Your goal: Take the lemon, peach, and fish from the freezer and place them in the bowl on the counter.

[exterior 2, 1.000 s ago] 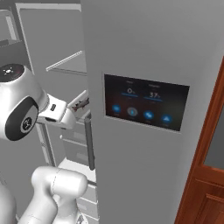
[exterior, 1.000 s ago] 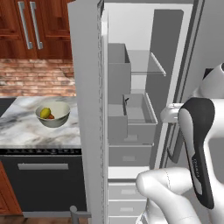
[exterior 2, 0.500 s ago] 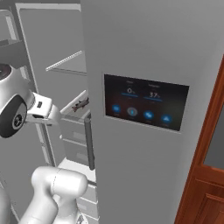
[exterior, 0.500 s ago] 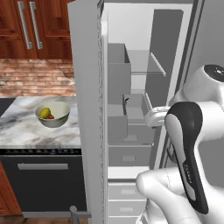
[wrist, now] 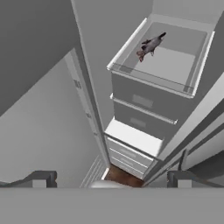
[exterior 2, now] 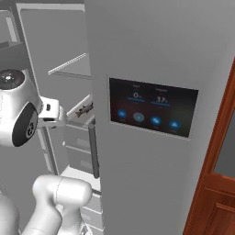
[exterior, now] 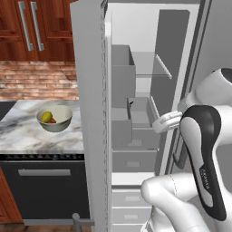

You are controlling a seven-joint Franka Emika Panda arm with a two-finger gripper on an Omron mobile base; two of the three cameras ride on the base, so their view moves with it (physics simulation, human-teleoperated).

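Tool [wrist: 112,179] spread wide, empty, aimed toward slim dark grey fish [wrist: 149,45] lying in open grey freezer drawer [wrist: 175,83], not yet lined up for pickup.

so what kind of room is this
A home kitchen, rendered. An open freezer stands beside a marble counter under wooden wall cabinets, with a brick backsplash and a bowl of fruit on the counter.

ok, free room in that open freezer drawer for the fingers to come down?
Yes. The fish lies toward one back corner of the drawer; the floor between it and the front wall is bare. The bowl already holds fruit.
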